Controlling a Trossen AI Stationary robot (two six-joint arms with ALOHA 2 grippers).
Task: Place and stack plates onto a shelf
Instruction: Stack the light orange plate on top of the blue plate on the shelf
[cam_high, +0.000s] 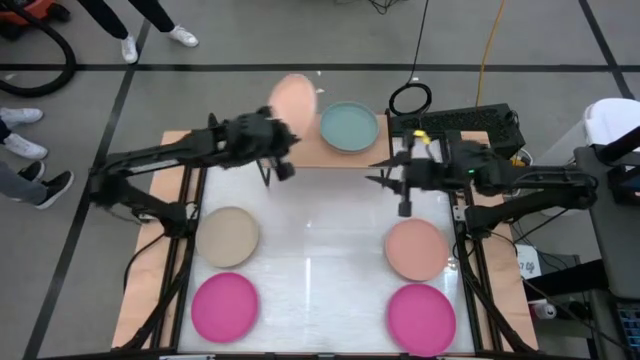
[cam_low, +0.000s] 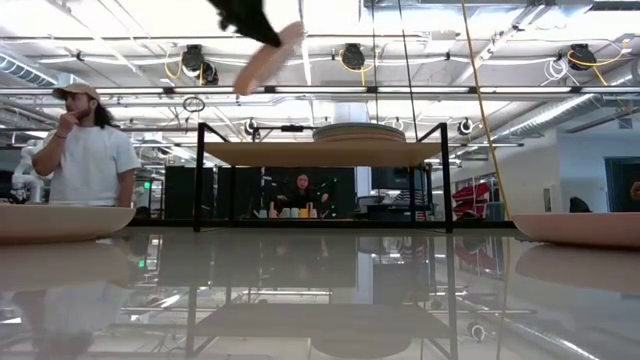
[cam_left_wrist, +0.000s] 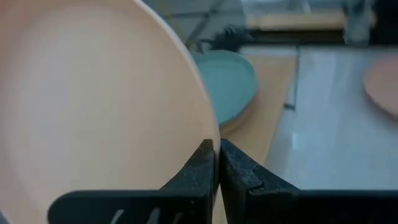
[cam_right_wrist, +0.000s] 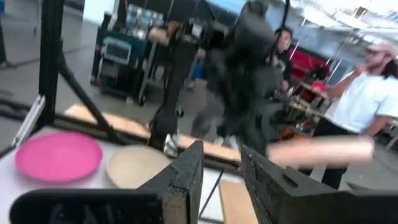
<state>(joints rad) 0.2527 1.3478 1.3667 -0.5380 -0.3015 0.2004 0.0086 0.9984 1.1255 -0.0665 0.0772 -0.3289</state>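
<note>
High view: your left gripper (cam_high: 283, 150) holds a peach plate (cam_high: 293, 99) by its rim, carried over the shelf (cam_high: 300, 150) at 12 o'clock of the table (cam_high: 320, 240); a grey-green plate (cam_high: 349, 126) already lies on the shelf just to its right. Still on the table: beige plate (cam_high: 229, 236) at 9 o'clock, salmon plate (cam_high: 416, 249) at 3 o'clock, two pink plates, left (cam_high: 224, 304) and right (cam_high: 421, 316), at 7 and 5 o'clock. Your right gripper (cam_high: 404, 190) hangs empty at 2 o'clock, above the table. Low view: the peach plate (cam_low: 266, 58) rides tilted, well above the shelf board (cam_low: 320, 152); the stack (cam_low: 360, 131) sits flat on the board's right half. Left wrist view: fingers (cam_left_wrist: 193, 171) pinched nearly together on the plate's thin edge (cam_left_wrist: 211, 134); the grey-green plate (cam_left_wrist: 230, 81) lies beyond. Right wrist view: fingers (cam_right_wrist: 186, 171) parted a little, nothing between them; the pink plate (cam_right_wrist: 59, 155) and the beige one (cam_right_wrist: 137, 165) show past them. Handling, as judged: plates look stiff, light and matte, so a rim pinch should serve, but held at one edge the plate will want to droop or swing. Take each at the rim nearest the arm; lower flat, since a tilted drop may skid or chip.
</note>
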